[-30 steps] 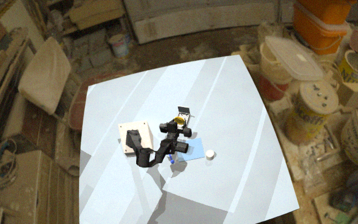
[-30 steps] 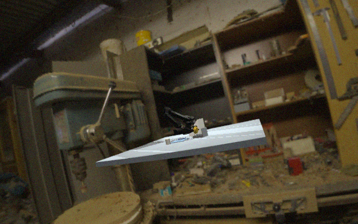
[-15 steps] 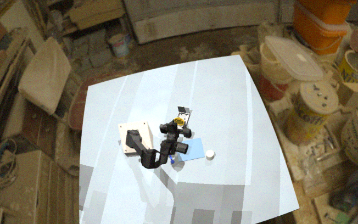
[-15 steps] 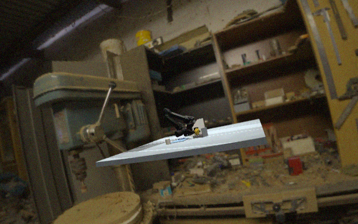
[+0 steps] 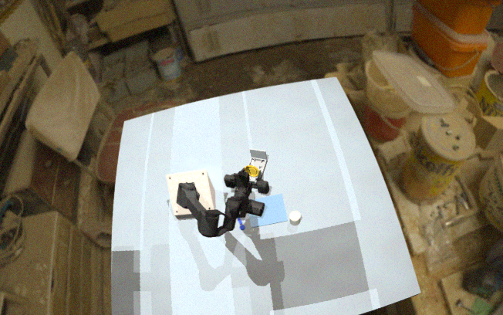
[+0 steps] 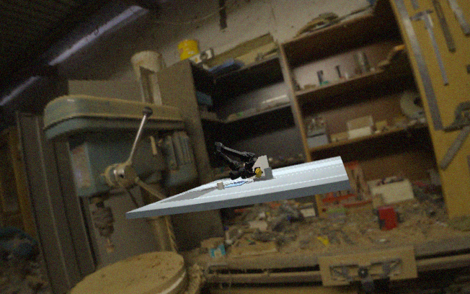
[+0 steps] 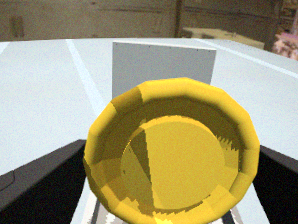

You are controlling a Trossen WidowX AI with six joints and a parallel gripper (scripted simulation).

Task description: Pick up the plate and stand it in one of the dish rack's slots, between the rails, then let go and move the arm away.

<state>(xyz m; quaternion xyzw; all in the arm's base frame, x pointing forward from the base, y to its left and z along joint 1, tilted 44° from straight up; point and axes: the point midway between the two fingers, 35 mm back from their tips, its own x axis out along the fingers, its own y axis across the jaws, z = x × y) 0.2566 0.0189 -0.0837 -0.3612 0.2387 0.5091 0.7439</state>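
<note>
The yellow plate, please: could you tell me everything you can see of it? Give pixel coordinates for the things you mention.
The yellow plate (image 5: 251,171) (image 6: 258,172) (image 7: 175,162) is round, glossy, plastic-looking, with a raised rim around a flat centre. It stands tilted steeply at the dish rack (image 5: 258,154) (image 6: 267,173) (image 7: 162,70), clamped between the fingers at opposite sides. Its seating is unclear.

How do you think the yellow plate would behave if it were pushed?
The yellow plate looks stiff, judging by its thick raised rim. Being round, it might roll if nudged while on edge.
</note>
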